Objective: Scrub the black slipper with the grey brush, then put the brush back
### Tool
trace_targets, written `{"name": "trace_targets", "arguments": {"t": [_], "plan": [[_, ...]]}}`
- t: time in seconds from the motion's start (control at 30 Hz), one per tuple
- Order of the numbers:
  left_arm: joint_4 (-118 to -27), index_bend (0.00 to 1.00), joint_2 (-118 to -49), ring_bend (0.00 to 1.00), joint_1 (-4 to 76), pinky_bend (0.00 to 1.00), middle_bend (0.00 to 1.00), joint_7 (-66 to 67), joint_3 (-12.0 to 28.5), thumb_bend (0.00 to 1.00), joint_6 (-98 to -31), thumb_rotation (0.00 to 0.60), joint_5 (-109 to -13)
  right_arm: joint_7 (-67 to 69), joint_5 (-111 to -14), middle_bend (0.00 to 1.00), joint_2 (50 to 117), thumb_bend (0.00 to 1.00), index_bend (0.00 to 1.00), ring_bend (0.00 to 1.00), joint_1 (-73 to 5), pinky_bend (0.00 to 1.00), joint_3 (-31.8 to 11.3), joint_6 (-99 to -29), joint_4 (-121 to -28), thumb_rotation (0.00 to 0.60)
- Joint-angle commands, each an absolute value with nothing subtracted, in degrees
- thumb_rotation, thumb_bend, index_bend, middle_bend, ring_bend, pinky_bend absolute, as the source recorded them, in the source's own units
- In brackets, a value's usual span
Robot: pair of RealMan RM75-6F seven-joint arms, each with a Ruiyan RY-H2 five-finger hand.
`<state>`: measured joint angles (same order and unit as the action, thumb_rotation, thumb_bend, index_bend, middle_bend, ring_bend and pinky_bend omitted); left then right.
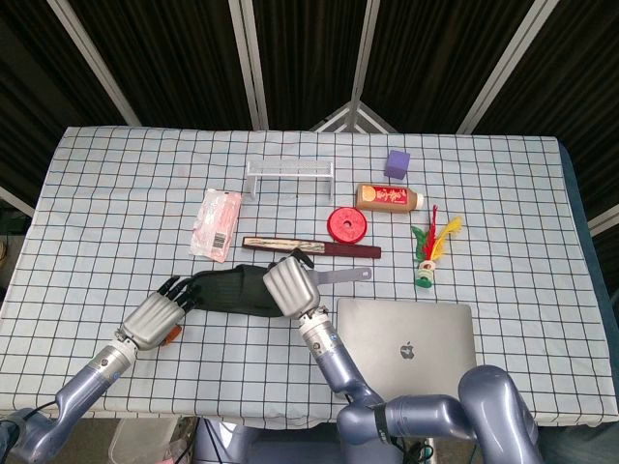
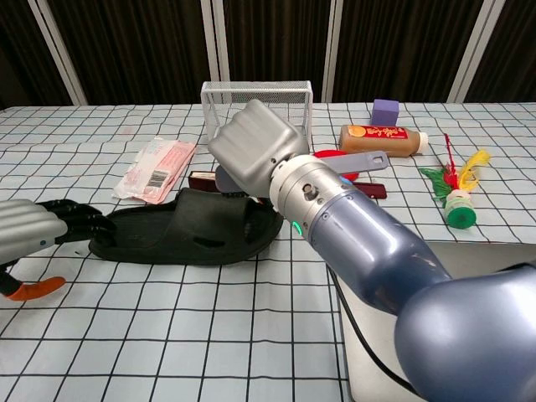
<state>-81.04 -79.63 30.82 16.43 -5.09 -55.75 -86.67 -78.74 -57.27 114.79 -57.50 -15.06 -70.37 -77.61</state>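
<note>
**Brush lifted over the slipper's toe end, left hand bracing the heel**

Nearest you, the laptop (image 1: 405,341) is lying shut at the front edge of the table (image 1: 106,184), just to the right of your right forearm. Your left hand (image 1: 150,317) is reaching in from the front left corner, its dark fingertips (image 2: 84,222) touching the near end of the black slipper (image 2: 180,237); you are pressing on it rather than wrapping it, and the orange thumb (image 2: 33,289) is poking out beneath that hand. Your right hand (image 2: 255,151) is gripping the grey brush (image 1: 334,276), fingers curled tight around the head, with the handle pointing right. In the chest view the brush is sitting above the slipper's far end. Just behind runs a dark red strip (image 1: 338,249), then a red disc (image 1: 347,224) and a pink packet (image 1: 217,222). Farther back, a white wire rack (image 1: 290,172) and a purple cube (image 1: 397,162) are standing, and a brown bottle is lying on its side. A feathered shuttlecock (image 1: 427,253) is lying right of the brush handle. Bare cloth is stretching along the left and far edges.
</note>
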Motion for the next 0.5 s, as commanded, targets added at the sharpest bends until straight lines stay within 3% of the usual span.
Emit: {"name": "trace_targets", "arguments": {"t": [0.03, 0.17, 0.33, 0.5], "plan": [[-82.26, 0.15, -78.29, 0.00, 30.61, 0.02, 0.06, 15.29, -4.89, 0.49, -57.94, 0.600, -88.36, -78.80, -57.51, 0.72, 111.47, 0.74, 0.80, 0.58, -56.27, 0.64, -14.87, -71.40, -81.17, 0.600], [-83.55, 0.13, -76.45, 0.00, 29.49, 0.02, 0.05, 13.69, -5.20, 0.47, -61.34, 0.600, -90.23, -77.45, -56.53, 0.72, 109.24, 0.74, 0.80, 0.58, -55.23, 0.64, -14.79, -71.08, -81.12, 0.600], [-83.92, 0.01, -74.67, 0.00, 27.78, 0.02, 0.00, 10.51, -5.98, 0.45, -66.29, 0.600, -93.37, -74.53, -55.50, 0.72, 106.82, 0.75, 0.80, 0.58, -53.29, 0.64, -14.00, -70.69, -80.19, 0.600], [-83.46, 0.00, -72.32, 0.00, 24.85, 0.02, 0.00, 3.82, -7.83, 0.33, -74.20, 0.600, -98.24, -69.85, -54.48, 0.72, 104.35, 0.75, 0.80, 0.58, -50.80, 0.64, -13.11, -69.82, -77.83, 0.600]]}}
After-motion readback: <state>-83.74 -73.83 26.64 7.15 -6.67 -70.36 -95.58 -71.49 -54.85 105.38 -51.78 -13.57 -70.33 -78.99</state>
